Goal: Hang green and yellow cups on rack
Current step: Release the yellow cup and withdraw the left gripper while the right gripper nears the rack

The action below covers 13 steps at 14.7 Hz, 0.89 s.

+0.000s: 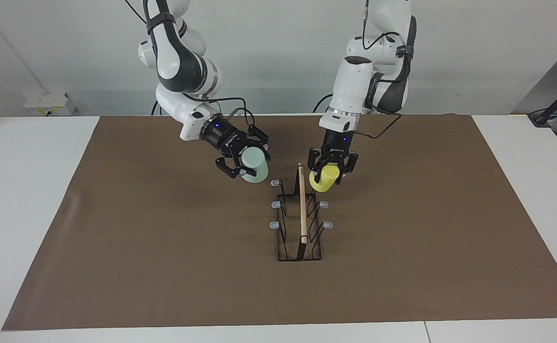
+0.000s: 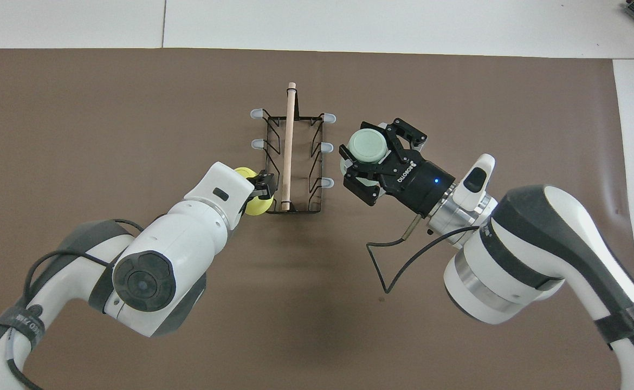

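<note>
The black wire rack (image 1: 300,224) (image 2: 293,162) with a wooden rod along its top stands mid-mat; its grey-tipped prongs stick out to both sides. My right gripper (image 1: 245,159) (image 2: 374,162) is shut on the mint green cup (image 1: 254,165) (image 2: 367,146), held tilted in the air beside the rack, toward the right arm's end. My left gripper (image 1: 331,164) is shut on the yellow cup (image 1: 322,178) (image 2: 257,205), held at the rack's end nearest the robots, at the prong on the left arm's side. In the overhead view the left arm hides most of this cup.
A brown mat (image 1: 164,247) (image 2: 105,108) covers the table's middle, with white tabletop (image 1: 21,190) around it. A small white box (image 1: 50,104) sits at the table's edge toward the right arm's end.
</note>
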Each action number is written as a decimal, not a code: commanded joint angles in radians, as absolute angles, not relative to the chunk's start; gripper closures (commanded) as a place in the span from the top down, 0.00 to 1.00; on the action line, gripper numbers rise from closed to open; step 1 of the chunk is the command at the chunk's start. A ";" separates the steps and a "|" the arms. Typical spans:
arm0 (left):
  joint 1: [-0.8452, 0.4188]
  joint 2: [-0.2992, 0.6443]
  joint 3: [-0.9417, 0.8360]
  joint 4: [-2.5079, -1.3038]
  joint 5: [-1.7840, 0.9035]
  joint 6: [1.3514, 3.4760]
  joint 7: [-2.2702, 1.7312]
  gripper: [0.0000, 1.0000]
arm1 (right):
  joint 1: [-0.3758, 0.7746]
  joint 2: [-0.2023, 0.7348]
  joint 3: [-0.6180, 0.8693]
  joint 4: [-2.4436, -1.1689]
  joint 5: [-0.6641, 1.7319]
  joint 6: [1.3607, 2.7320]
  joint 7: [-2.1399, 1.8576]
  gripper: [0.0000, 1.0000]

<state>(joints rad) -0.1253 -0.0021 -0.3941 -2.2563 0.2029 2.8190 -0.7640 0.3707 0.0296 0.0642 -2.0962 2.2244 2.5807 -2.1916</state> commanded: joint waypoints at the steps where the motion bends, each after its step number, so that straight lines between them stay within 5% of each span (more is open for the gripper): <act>1: -0.123 -0.005 -0.399 -2.214 0.203 2.742 -0.779 0.10 | 0.405 0.058 0.072 -2.091 2.350 2.574 -2.320 0.00; 8: -0.129 0.061 -0.406 -2.128 0.138 2.683 -0.776 0.18 | 0.416 0.136 0.072 -2.085 2.491 2.519 -2.485 0.00; 9: -0.129 0.061 -0.407 -2.129 0.138 2.684 -0.776 0.30 | 0.419 0.137 0.072 -2.085 2.519 2.516 -2.485 0.00; 11: -0.129 0.060 -0.407 -2.131 0.138 2.683 -0.776 0.87 | 0.440 0.146 0.071 -2.086 2.539 2.516 -2.519 0.00; 12: -0.129 0.060 -0.407 -2.129 0.138 2.680 -0.773 1.00 | 0.440 0.156 0.069 -2.085 2.543 2.513 -2.529 0.00; 13: -0.129 0.060 -0.407 -2.125 0.138 2.672 -0.773 1.00 | 0.440 0.167 0.068 -2.085 2.543 2.508 -2.543 0.00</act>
<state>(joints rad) -0.1253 0.0551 -0.4051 -2.1499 0.1515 2.7033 -0.7700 0.4387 0.1416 0.0711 -2.0947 2.5064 2.5207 -2.4906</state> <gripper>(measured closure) 0.185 0.414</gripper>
